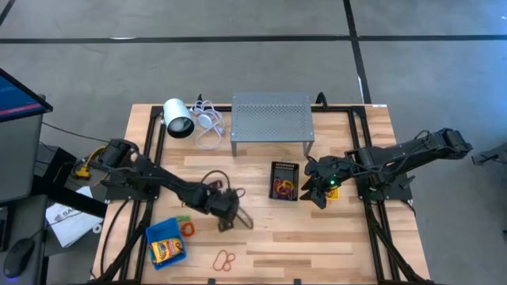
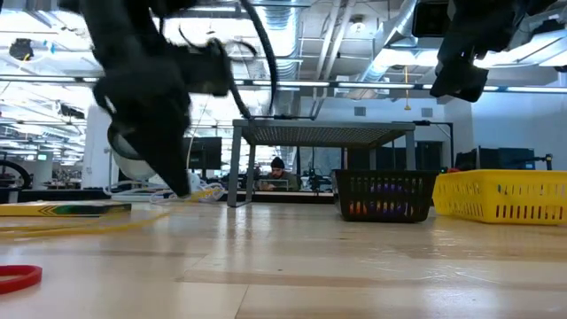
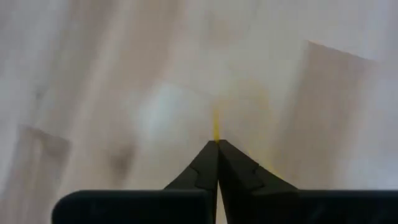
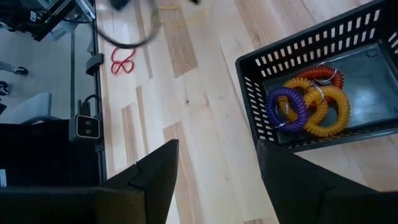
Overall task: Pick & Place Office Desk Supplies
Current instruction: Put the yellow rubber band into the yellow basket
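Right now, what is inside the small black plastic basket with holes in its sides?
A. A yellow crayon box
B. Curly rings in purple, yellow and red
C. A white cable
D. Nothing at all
B: the right wrist view looks down into the black basket and shows coiled rings in purple, yellow and red lying on its floor.

Your two arms (image 1: 170,186) are dark and jointed, with black cables along them; a green light glows on the right gripper (image 1: 323,186).

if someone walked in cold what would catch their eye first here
Probably the left gripper, pressed shut near the table's middle with a thin yellow band pinched at its tips. Next, the black bin of purple, yellow and red coils, with the right gripper hanging open beside it.
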Controlling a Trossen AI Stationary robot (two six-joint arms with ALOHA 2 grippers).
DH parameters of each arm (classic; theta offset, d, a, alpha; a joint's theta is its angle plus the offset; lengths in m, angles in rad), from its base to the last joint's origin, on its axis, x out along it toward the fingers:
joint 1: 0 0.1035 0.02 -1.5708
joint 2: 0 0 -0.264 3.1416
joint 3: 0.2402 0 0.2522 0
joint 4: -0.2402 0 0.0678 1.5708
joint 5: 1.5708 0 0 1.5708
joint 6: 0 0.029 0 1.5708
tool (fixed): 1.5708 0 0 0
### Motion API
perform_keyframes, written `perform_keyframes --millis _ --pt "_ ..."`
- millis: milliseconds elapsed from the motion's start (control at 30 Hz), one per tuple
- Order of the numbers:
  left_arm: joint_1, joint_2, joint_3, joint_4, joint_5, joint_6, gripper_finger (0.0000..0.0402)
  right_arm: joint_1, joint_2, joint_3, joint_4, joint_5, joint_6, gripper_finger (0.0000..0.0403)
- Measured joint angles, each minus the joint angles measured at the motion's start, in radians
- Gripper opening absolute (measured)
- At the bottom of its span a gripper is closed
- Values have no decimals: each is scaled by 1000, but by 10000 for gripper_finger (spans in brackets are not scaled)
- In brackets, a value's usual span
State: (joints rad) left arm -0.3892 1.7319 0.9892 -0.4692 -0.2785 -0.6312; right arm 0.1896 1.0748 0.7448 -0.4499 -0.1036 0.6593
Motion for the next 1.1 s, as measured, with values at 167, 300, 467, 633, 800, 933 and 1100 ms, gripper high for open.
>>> perform_keyframes --millis 167,300,467,633,800,933,1100 --pt "-1 -102 2 -91 -14 -1 0 0 0 0 5 0 7 214" --pt "-1 -196 3 -166 -76 -9 0 0 0 0 9 0 6 214" --pt "2 -300 3 -178 -152 -3 0 0 0 0 81 49 -10 214" --pt "1 -375 4 -175 -225 5 0 0 0 0 174 100 -53 214" --pt "6 -414 4 -133 -274 66 0 -3 0 0 316 163 -89 214" --pt "25 -423 4 -72 -284 130 0 -2 11 0 407 215 -140 214" --pt "58 -423 4 35 -310 245 0 -27 73 -1 459 235 -173 220"
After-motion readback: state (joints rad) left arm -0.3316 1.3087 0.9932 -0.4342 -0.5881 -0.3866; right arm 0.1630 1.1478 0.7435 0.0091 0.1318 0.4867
